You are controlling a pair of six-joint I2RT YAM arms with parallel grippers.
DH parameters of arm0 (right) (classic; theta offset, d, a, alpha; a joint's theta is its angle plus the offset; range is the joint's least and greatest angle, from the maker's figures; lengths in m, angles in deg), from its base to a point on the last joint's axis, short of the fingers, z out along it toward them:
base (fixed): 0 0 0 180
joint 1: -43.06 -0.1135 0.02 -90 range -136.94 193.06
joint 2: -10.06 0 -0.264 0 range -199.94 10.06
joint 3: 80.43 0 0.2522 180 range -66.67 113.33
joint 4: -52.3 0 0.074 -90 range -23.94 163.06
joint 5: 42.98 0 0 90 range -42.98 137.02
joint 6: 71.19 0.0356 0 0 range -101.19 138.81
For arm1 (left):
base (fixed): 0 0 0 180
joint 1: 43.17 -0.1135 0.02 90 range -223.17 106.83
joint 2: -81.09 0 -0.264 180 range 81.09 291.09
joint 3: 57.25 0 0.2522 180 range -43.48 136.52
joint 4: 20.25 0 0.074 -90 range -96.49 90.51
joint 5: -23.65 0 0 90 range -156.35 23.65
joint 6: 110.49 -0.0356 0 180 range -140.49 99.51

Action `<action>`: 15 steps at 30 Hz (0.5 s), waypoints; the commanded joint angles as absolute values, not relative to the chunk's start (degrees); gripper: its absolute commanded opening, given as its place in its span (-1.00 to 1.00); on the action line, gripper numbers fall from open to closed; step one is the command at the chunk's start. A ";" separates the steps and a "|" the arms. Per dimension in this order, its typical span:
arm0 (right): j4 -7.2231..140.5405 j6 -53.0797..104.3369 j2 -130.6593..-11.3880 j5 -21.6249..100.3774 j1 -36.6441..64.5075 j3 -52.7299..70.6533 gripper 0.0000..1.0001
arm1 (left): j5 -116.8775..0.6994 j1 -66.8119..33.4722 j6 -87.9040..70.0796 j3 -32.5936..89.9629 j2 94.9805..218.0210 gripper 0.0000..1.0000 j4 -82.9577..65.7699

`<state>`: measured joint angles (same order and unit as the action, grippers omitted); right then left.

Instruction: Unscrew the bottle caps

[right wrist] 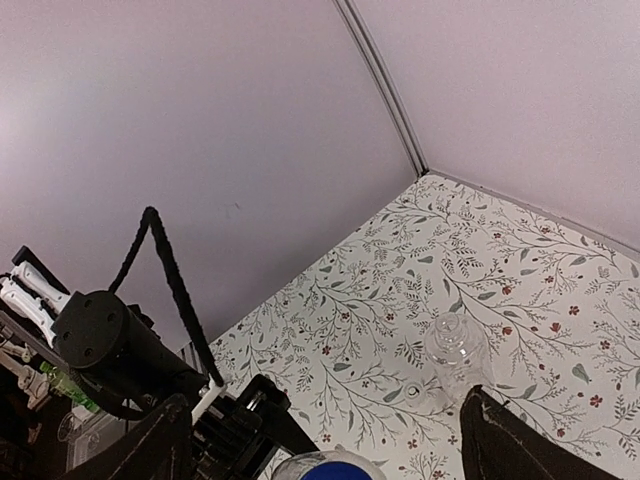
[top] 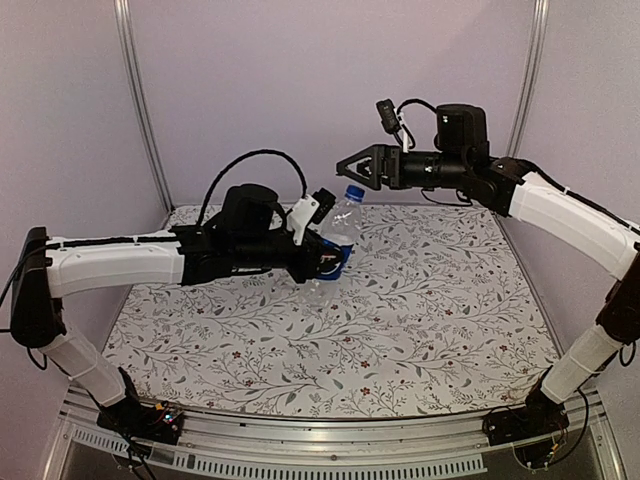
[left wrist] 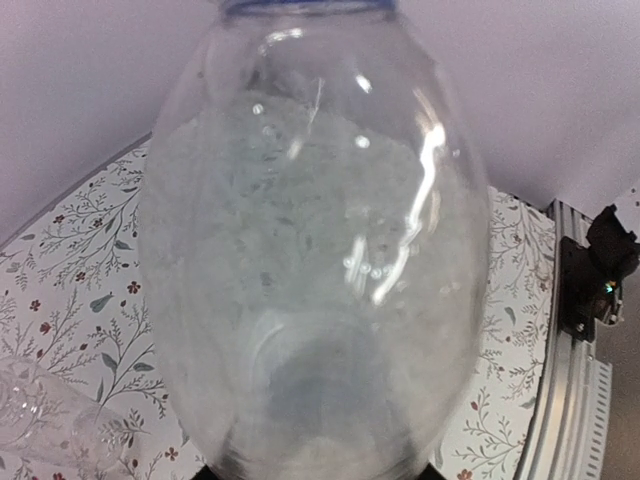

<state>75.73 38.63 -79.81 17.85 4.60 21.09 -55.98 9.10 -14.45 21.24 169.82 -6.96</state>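
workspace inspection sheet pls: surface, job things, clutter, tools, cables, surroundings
surface: floral table cover, flat
job's things: Pepsi bottle tilted in left tool, blue cap on; plain bottle on the cover
clutter: nothing seen
tools: left tool shut on Pepsi bottle; right tool open beside blue cap
cables: black cable looped above left arm
surroundings: pale walls, metal rail at near edge

Left jaws clamped (right jaws spread, raised).
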 commanded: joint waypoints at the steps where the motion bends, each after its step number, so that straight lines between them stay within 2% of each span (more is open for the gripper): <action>1: 77.79 40.28 -82.07 21.49 3.02 22.96 0.79 | -62.96 10.85 -15.10 24.06 171.17 -0.42 -6.67; 8: 78.13 39.85 -82.51 21.79 2.45 22.09 0.62 | -65.73 11.49 -15.21 24.37 171.33 -0.42 -6.67; 15: 77.27 39.67 -81.84 21.78 2.33 21.01 0.33 | -66.17 11.54 -15.29 24.11 171.43 -0.42 -6.67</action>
